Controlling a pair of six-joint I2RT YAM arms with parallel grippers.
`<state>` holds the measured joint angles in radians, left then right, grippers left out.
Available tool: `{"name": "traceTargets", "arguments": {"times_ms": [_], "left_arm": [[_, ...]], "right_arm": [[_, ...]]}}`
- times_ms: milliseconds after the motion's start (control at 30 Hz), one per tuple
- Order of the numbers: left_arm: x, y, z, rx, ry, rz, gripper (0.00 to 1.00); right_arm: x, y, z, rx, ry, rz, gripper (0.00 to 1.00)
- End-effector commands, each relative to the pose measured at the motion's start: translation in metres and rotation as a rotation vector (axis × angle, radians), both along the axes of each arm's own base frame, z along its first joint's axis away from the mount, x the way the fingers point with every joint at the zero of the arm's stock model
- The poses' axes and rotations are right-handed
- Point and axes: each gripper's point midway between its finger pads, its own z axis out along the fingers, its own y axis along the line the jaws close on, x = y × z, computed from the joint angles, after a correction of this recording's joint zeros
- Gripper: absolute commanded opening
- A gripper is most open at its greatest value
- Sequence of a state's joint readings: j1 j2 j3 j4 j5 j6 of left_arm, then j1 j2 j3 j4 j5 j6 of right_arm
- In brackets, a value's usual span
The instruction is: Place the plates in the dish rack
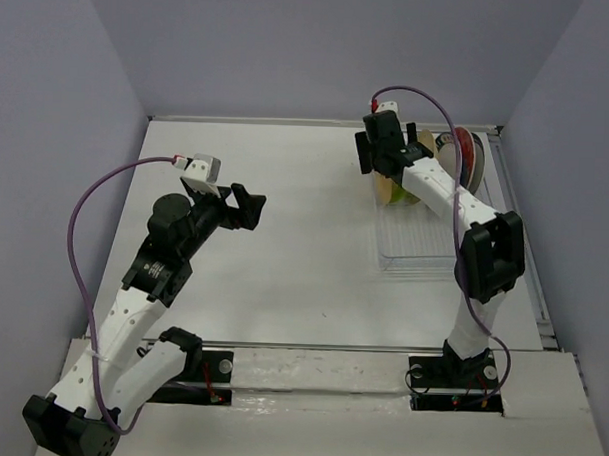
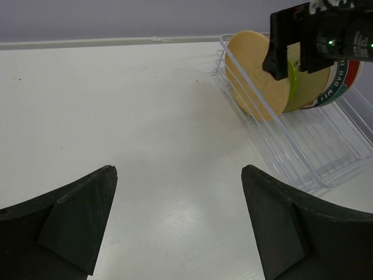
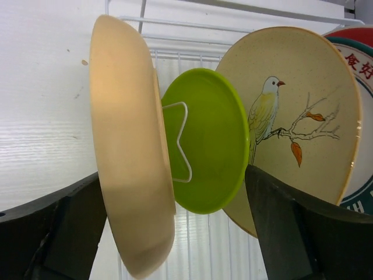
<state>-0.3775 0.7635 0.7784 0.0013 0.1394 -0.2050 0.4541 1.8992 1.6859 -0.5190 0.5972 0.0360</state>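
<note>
Several plates (image 3: pixel 205 143) upright in dish rack (image 2: pixel 298 153)

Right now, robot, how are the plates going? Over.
Left hand open above white table. Right hand open, straddling plain tan-orange round plate and lime green round plate, standing in pale wire dish rack. Nothing blocking.

Bright, even, diffuse light; shadows soft. Pale sheen on desk (image 2: pixel 116 93) just ahead of left end effector (image 2: pixel 178 172), itself slightly defocused.
</note>
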Motion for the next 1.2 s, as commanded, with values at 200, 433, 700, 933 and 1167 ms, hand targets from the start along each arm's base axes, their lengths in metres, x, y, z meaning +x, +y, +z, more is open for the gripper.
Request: {"name": "traceTargets", "arguments": {"times_ms": [200,433,700,933,1167], "left_arm": [[0.008,0.020,0.012,0.034,-0.057,0.103,0.99],[0.014,0.018,0.002,0.047,-0.030,0.105,0.99],[0.019,0.020,0.002,0.031,-0.029,0.104,0.99],[0.010,0.018,0.018,-0.016,-0.098,0.068,0.99],[-0.002,0.021,0.039,-0.064,-0.180,0.060,0.99]], "right_arm": [[-0.065,-0.017,0.174,0.321,-0.494,0.026,1.00],[-0.130,-0.033,0.251,0.520,-0.761,0.112,1.00],[-0.166,-0.033,0.272,0.662,-0.877,0.193,0.99],[-0.194,-0.041,0.287,0.719,-0.976,0.234,1.00],[-0.217,-0.050,0.303,0.780,-1.095,0.262,1.00]]}}
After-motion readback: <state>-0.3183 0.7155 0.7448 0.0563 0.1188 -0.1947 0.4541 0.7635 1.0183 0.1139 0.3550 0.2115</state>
